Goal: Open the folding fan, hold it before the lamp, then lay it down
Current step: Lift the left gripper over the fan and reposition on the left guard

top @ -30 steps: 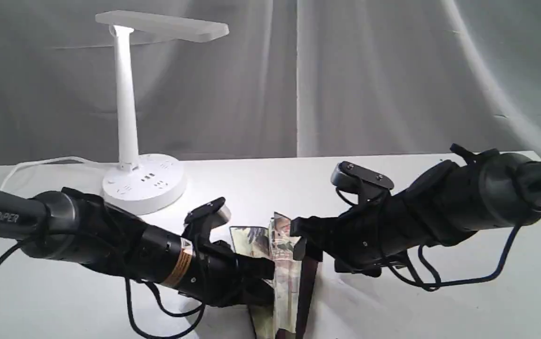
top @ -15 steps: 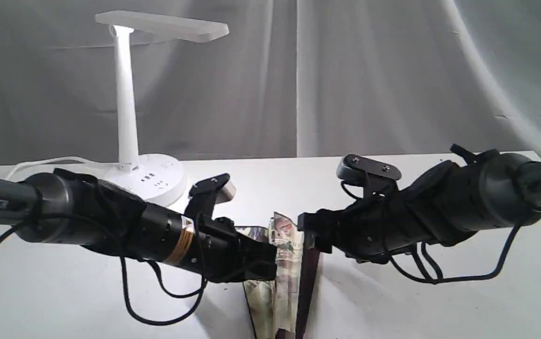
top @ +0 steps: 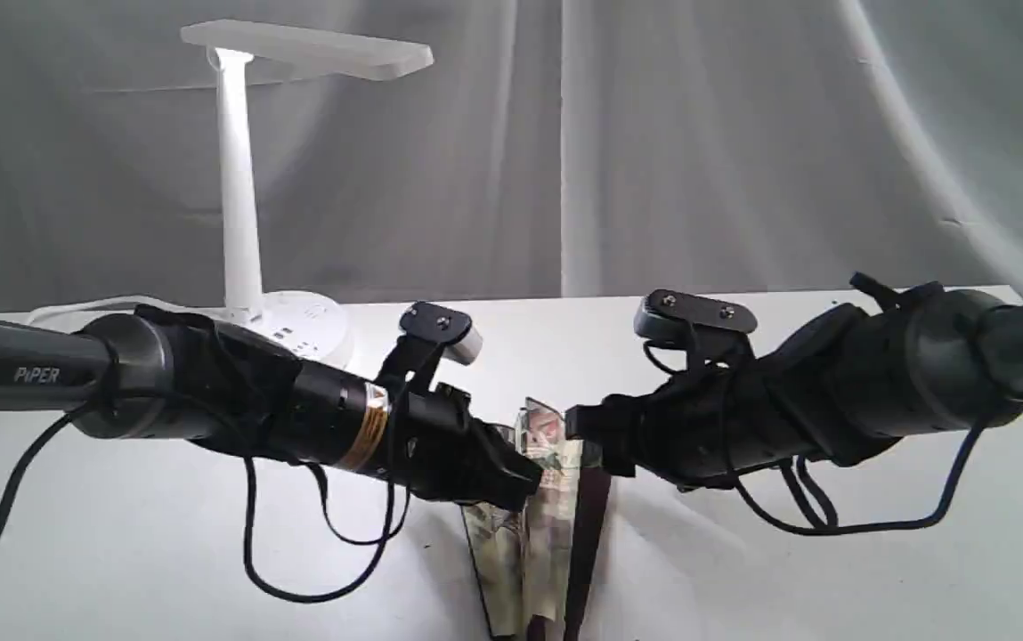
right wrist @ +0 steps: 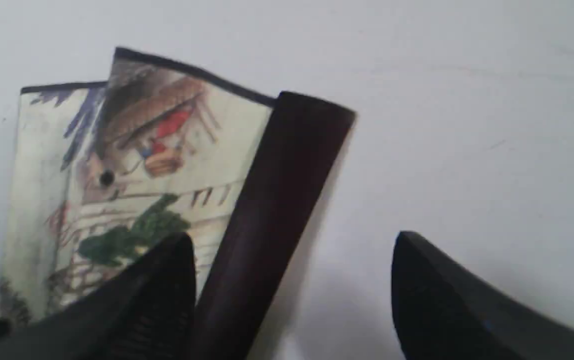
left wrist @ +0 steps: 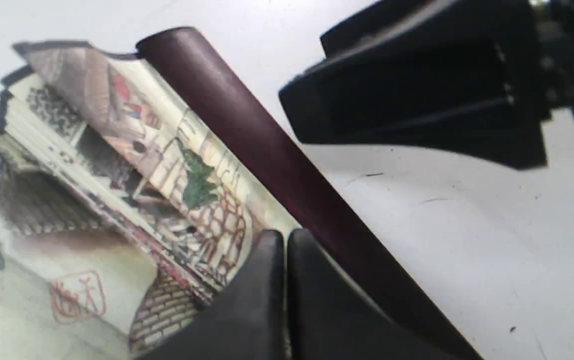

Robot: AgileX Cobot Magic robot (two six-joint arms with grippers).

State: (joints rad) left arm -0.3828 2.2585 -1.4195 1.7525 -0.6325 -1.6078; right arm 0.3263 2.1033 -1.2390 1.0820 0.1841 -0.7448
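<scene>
The folding fan [top: 548, 525] lies partly spread on the white table [top: 832, 579], cream pleats painted with houses [left wrist: 117, 165] and a dark maroon guard [left wrist: 267, 150] along one edge. My left gripper [top: 524, 485] is shut, its fingertips [left wrist: 272, 250] pressed together on the paper beside the guard; whether a pleat is pinched I cannot tell. My right gripper [top: 584, 438] is open over the fan's top end. The maroon guard [right wrist: 277, 200] lies between its fingers [right wrist: 167, 280]. The white lamp [top: 239, 223] stands at the back left, apart from both arms.
The lamp's round socketed base [top: 306, 325] sits just behind my left arm, and its white cord [top: 75, 307] trails off to the left. A grey curtain [top: 698, 133] closes the back. Black cables [top: 315, 570] hang under both arms.
My left gripper has risen and shifted right along the fan, now covering the fan's left leaf. The right gripper has edged slightly right and stayed over the guard.
</scene>
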